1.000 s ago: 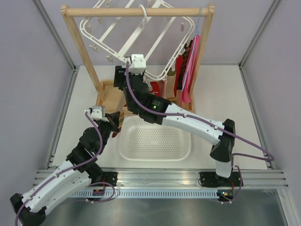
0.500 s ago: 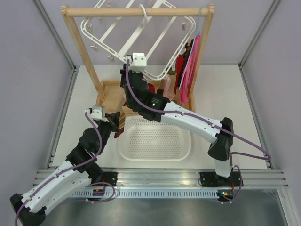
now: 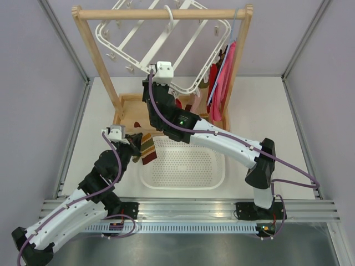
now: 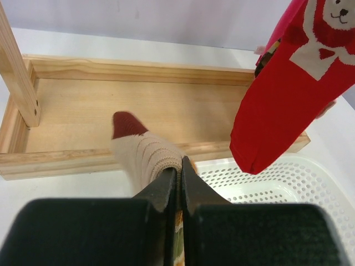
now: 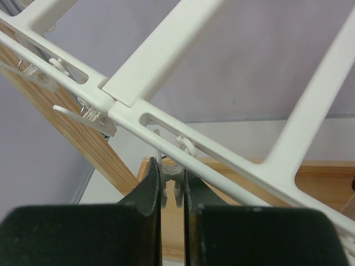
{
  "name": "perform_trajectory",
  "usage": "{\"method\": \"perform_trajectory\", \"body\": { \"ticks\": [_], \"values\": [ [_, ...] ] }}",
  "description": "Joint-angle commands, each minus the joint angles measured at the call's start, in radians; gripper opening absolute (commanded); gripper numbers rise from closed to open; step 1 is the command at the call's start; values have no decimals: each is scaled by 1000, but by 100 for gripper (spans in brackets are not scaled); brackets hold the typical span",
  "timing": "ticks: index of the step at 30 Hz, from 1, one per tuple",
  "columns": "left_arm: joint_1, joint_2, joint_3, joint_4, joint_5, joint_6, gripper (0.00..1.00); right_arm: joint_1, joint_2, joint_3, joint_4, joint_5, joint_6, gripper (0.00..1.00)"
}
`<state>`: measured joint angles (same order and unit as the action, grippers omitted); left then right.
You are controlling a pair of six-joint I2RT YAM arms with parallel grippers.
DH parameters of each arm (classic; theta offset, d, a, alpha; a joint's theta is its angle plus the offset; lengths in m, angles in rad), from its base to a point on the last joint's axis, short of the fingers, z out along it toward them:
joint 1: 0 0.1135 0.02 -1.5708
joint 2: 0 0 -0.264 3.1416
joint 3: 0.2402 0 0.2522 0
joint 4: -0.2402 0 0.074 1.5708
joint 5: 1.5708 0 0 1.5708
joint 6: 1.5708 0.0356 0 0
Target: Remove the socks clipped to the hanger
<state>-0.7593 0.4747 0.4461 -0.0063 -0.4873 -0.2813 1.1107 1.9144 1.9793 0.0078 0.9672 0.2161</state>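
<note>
Striped knitted sock [image 4: 145, 152] with a dark red toe sits in the left gripper [image 4: 178, 166], whose fingers are pressed together on it with almost no gap. In the top view this sock hangs at the left rim of the white perforated basket [image 3: 219, 176]. Just behind the basket lies the wooden tray [image 4: 138, 105] that forms the foot of the wooden rack [image 3: 138, 14]. A red sock [image 4: 277, 111] with a white bear mark hangs above the tray's right end. Farther and higher, the right gripper [image 5: 172, 178] is closed on a small white clip [image 5: 171, 188], which fills the narrow gap between its fingers, under a bar of the white plastic hanger [image 5: 162, 47]. The hanger hangs tilted from the rack's top bar, and more socks [image 3: 209, 83] hang at its low right side.
</note>
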Motion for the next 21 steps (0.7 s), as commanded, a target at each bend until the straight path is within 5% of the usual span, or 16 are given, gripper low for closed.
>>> {"method": "perform_trajectory", "body": {
  "ticks": [1, 3, 6, 8, 11, 21],
  "values": [
    [-5, 5, 36, 15, 10, -29, 2, -14, 5, 39, 40, 5, -11, 1],
    [-5, 4, 36, 14, 4, -29, 2, -14, 2, 36, 31, -27, -12, 3],
    [-5, 4, 45, 12, -14, -39, 2, -14, -3, 36, -3, -76, -9, 52],
    [-5, 8, 55, -33, -16, -61, 2, -14, -6, 35, -31, -131, -9, 72],
    [-5, 8, 85, -76, -10, -84, 2, -12, -24, 7, -65, -192, -6, 79],
    [-5, -13, 186, -201, 74, -99, 2, 21, -202, -348, -68, -374, 34, 80]
  ]
}}
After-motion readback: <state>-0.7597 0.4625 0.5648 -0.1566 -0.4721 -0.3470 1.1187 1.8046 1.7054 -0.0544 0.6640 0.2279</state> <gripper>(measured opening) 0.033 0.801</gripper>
